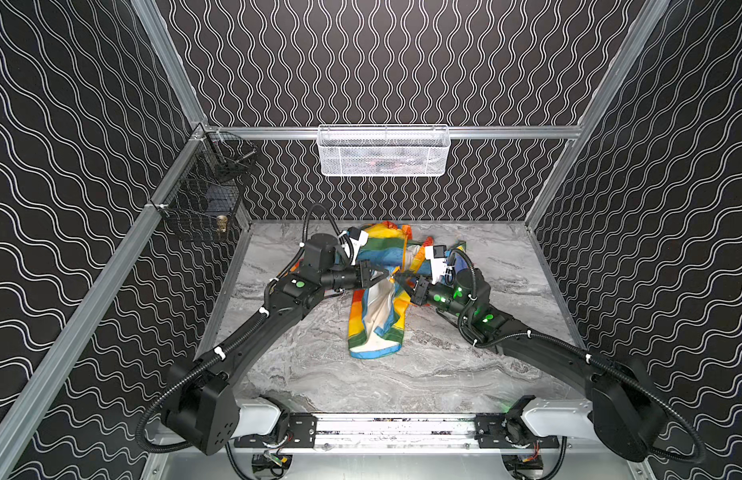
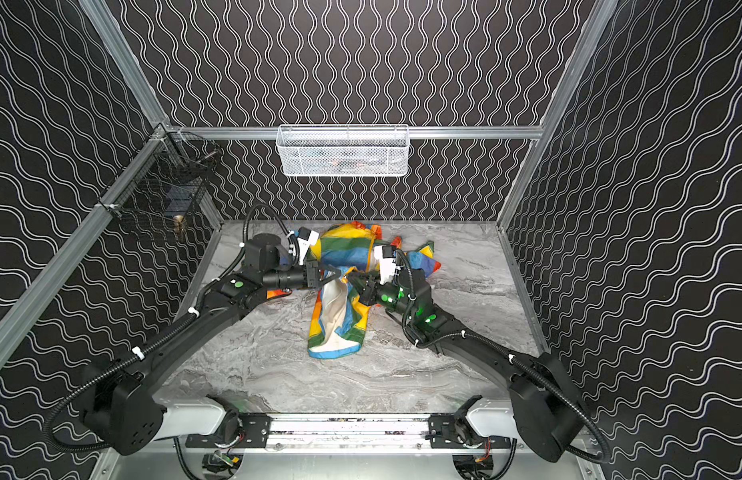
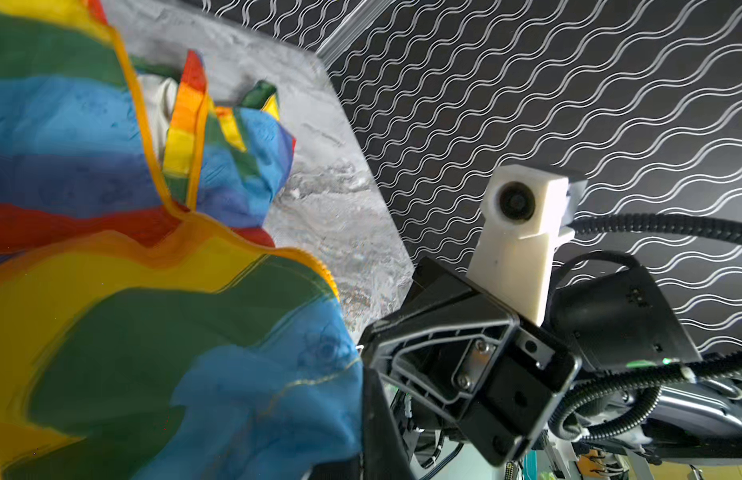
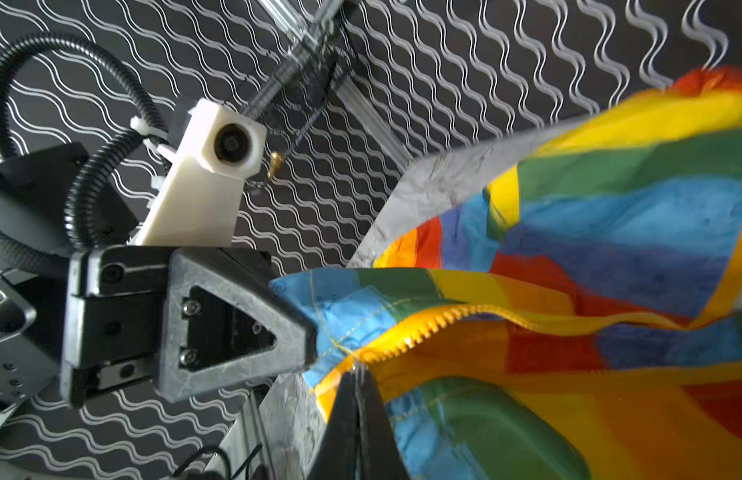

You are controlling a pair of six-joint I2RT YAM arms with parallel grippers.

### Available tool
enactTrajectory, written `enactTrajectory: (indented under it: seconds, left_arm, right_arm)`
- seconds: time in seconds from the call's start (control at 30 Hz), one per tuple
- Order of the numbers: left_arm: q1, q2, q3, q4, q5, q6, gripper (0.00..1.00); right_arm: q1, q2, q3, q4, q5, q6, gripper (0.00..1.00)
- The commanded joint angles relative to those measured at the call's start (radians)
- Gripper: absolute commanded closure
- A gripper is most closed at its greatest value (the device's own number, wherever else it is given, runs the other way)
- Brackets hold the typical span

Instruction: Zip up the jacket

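Two grippers meet nose to nose above the middle of the jacket [image 1: 375, 328], which lies on the marble table [image 1: 465, 365], a little toward 12 o'clock of its centre. The left gripper [image 1: 384, 275], reaching in from 8 o'clock, is clenched on a blue corner of the fabric. The right gripper [image 1: 398, 277], coming from 4 o'clock, is pinched tight on the edge of the orange zipper [image 4: 423, 328] just beside that corner, as the right wrist view shows. The teeth there run bare and unmeshed, so we judge the zip is not yet started: the step in hand is bringing the two zipper ends together. Next we need a fine alignment, one end slid into the other with both edges taut and no slip of the slick cloth. The jacket's long axis runs from 12 to 6 o'clock; a blue-edged end showing white lining points to 6, a red and yellow end to 12. Which is the collar we cannot tell.
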Motion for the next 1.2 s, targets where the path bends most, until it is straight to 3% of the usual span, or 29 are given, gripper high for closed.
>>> enactTrajectory:
  seconds: [0.0, 0.23, 0.57, 0.83, 1.17]
  left_arm:
    - [0.004, -0.024, -0.029, 0.045, 0.016, 0.017, 1.00]
    - [0.005, -0.051, -0.111, 0.073, -0.004, -0.024, 1.00]
    - [0.006, -0.100, -0.190, 0.062, -0.050, -0.068, 1.00]
    - [0.010, -0.174, -0.258, 0.012, -0.120, -0.140, 1.00]
    - [0.010, -0.308, -0.452, 0.082, -0.179, -0.286, 0.99]
  right_arm:
    - [-0.002, 0.016, -0.027, 0.024, 0.026, 0.025, 1.00]
    - [-0.001, 0.068, -0.036, 0.017, 0.048, 0.029, 1.00]
    - [0.005, 0.109, -0.025, 0.029, -0.040, 0.049, 1.00]
    - [0.058, 0.149, -0.042, 0.062, -0.083, 0.100, 1.00]
    - [0.108, 0.236, -0.046, 0.085, -0.094, 0.143, 1.00]
